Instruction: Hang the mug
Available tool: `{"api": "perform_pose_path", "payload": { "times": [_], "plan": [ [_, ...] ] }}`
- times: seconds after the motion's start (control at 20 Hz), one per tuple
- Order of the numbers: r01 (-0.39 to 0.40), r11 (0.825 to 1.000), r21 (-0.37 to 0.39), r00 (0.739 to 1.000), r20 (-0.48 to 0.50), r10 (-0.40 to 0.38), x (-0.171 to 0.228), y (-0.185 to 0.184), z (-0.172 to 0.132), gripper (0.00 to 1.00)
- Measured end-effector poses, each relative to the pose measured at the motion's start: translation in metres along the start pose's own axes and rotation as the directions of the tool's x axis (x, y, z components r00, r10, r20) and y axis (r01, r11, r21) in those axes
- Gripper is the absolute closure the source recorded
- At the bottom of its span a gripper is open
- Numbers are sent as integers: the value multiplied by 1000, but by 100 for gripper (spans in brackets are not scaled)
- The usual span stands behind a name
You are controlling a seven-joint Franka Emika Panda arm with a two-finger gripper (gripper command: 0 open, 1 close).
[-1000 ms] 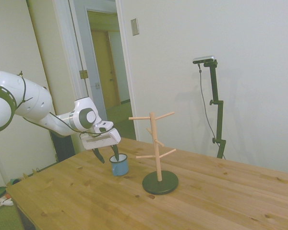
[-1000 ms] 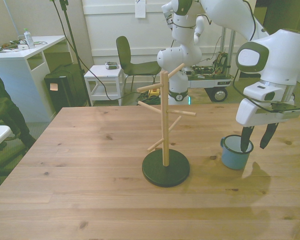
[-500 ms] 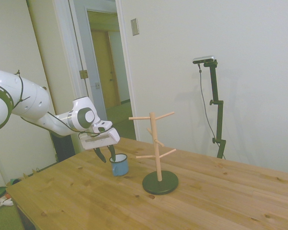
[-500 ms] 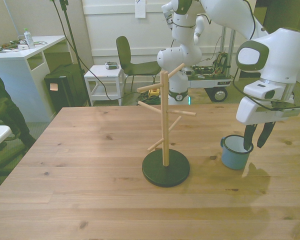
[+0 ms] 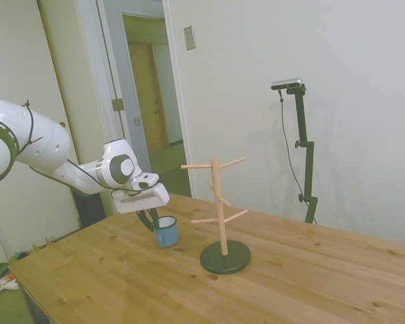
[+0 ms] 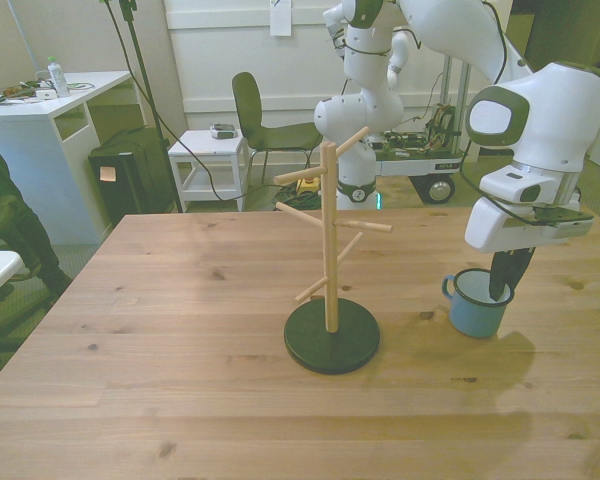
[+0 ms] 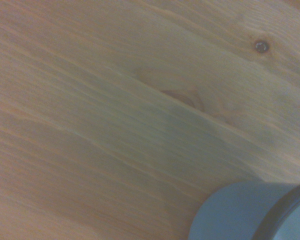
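On the wooden table [image 6: 180, 330], my gripper [image 6: 502, 284] is closed on the rim of the small blue enamel mug [image 6: 477, 303], which stands at the front view's right of the wooden peg stand [image 6: 329, 262], apart from it.

wooden peg stand [image 6: 330, 290] upright mid-table [image 6: 160, 340]; chair [image 6: 265, 125], white desk [image 6: 50, 110] behind.

Your arm reaches low over the table with the wrist pitched downward, and the gripper [image 6: 503, 283] points down with its dark fingers [image 5: 150, 219] drawn close together, clamped on the mug [image 6: 478, 305] rim.
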State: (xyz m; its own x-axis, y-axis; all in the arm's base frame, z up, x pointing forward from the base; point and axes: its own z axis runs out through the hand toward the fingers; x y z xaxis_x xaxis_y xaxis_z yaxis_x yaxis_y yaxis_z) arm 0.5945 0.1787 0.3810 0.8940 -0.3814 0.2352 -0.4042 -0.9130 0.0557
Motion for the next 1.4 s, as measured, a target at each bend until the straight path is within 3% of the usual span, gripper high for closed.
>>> {"api": "perform_pose_path", "payload": {
  "times": [0.55, 0.9, 1.4],
  "plan": [
    [-7, 1000, -25, 1000, 12, 7, -3, 6, -3, 100],
    [-6, 1000, -30, 1000, -18, 6, -13, 32, -58, 100],
    [0, 1000, -17, 993, -118, -2, -21, 117, -152, 100]
  ]
}}
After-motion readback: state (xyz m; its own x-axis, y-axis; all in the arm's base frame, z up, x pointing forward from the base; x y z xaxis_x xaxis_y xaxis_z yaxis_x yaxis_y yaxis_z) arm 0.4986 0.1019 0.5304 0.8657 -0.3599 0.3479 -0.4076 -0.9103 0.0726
